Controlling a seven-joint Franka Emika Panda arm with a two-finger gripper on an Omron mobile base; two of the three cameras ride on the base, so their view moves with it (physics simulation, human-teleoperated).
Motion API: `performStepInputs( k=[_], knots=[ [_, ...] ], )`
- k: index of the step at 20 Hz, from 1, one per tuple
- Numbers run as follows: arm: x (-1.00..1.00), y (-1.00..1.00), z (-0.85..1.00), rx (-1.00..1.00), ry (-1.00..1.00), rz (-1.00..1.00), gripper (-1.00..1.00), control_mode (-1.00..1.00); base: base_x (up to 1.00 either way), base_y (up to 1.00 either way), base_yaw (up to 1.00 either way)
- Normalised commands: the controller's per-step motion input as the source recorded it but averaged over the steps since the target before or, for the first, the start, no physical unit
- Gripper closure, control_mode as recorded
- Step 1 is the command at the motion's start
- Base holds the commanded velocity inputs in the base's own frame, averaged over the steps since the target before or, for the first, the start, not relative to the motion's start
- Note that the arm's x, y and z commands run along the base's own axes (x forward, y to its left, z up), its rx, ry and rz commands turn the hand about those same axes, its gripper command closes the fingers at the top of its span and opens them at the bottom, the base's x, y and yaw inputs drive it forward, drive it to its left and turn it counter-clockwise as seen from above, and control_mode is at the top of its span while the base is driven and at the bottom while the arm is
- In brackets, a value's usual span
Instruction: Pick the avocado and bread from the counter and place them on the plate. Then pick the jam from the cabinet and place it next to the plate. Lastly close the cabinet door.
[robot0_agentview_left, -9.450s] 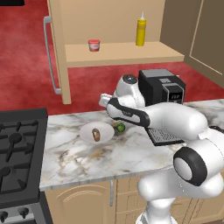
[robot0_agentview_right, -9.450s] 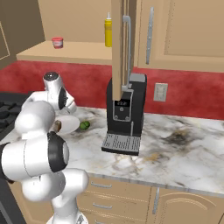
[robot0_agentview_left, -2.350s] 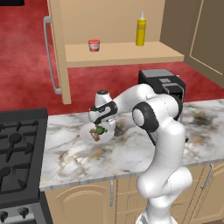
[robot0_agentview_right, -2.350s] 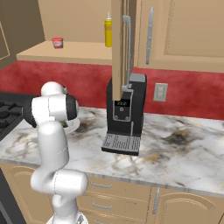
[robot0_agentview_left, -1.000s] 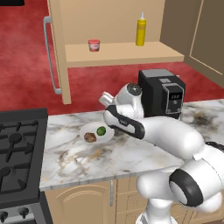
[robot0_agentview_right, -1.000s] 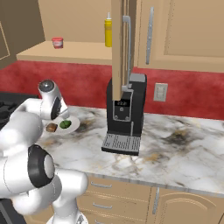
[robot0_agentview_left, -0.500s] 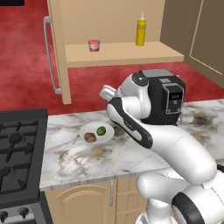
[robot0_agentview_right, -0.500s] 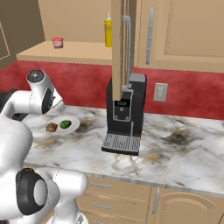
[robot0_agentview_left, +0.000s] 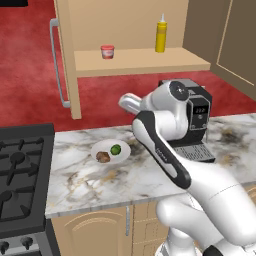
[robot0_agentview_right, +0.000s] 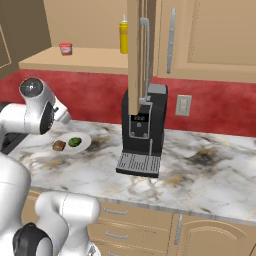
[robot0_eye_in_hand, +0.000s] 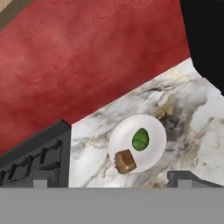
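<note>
1. The jam (robot0_agentview_left: 107, 51), a squat pale jar with a red lid, stands on the inner shelf of the cabinet (robot0_agentview_left: 140, 60) in the upper left of the left base view, well apart from the tall yellow bottle (robot0_agentview_left: 160, 33) at upper centre.
2. The cabinet door (robot0_agentview_left: 64, 60) hangs open at the left edge of the shelf, its silver handle (robot0_agentview_left: 55, 62) facing outward.
3. Below, at centre left, the plate (robot0_agentview_left: 101, 147) sits on the counter (robot0_agentview_left: 80, 180) with the avocado (robot0_agentview_left: 115, 149) and the bread (robot0_agentview_left: 103, 157) on it, side by side.
4. The gripper (robot0_eye_in_hand: 112, 181) hovers above the plate, fingers spread wide and empty, in the hand view.
5. The jam lies up and left of the arm's wrist (robot0_agentview_left: 131, 103) in the left base view, so the next reach likely goes upward onto the shelf.
6. The coffee machine (robot0_agentview_left: 192, 125) stands right of centre; the stove (robot0_agentview_left: 20, 175) fills the lower left.
</note>
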Motion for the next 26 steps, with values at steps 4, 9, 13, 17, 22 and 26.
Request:
performStepInputs(
  k=[4,9,13,17,22,26],
  knots=[
    [-0.18,0.0,0.46,-0.11,-0.1,0.02,-1.0,-1.0,0.0,0.0,0.0],
    [-0.1,-0.1,0.4,-0.06,-0.02,0.0,-1.0,-1.0,0.0,0.0,0.0],
    [-0.05,-0.09,0.5,-0.08,0.0,0.06,-1.0,-1.0,0.0,0.0,0.0],
    [0.0,-0.01,0.42,-0.14,0.0,0.12,-1.0,-1.0,0.0,0.0,0.0],
    [0.0,0.0,0.41,-0.18,0.0,0.16,-1.0,-1.0,0.0,0.0,0.0],
    [0.0,0.0,0.48,-0.15,-0.05,0.16,-1.0,-1.0,0.0,0.0,0.0]
  ],
)
